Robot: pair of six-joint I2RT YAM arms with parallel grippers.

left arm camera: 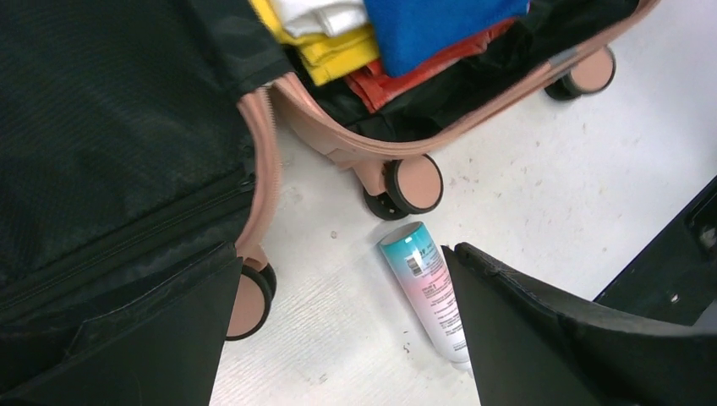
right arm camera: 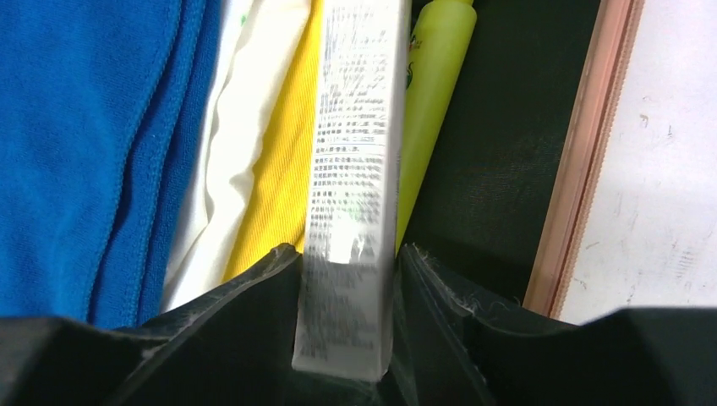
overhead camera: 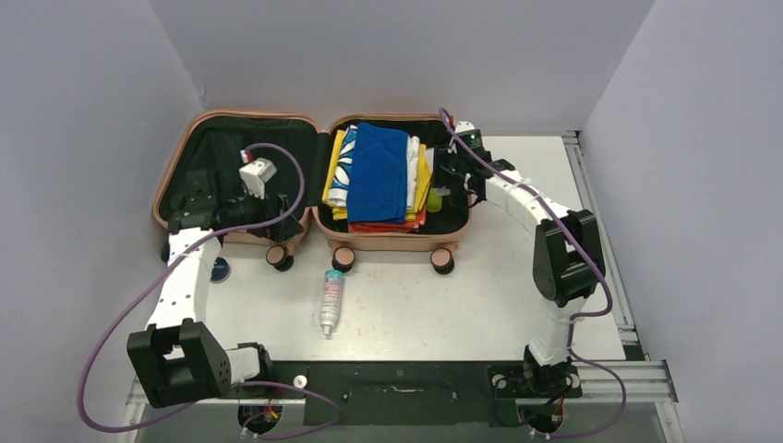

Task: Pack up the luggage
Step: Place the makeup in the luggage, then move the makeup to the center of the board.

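The salmon-pink luggage (overhead camera: 388,242) lies open, its left shell showing only black lining. The right shell holds a stack of folded clothes (overhead camera: 380,171) with a blue piece on top. My right gripper (overhead camera: 450,180) is inside the right shell beside the stack. In the right wrist view the right gripper (right arm camera: 348,249) is opening around a white printed box (right arm camera: 355,127), next to a yellow-green bottle (right arm camera: 435,93). My left gripper (overhead camera: 282,220) hovers over the left shell's near edge. In the left wrist view the left gripper (left arm camera: 340,249) is open and empty above the table, beside a tube (left arm camera: 427,288).
The teal-pink-white tube (overhead camera: 331,300) lies on the table in front of the luggage wheels (overhead camera: 343,257). A small blue round object (overhead camera: 220,269) sits by the left arm. The luggage rim (right arm camera: 583,169) runs close to the right of the right gripper.
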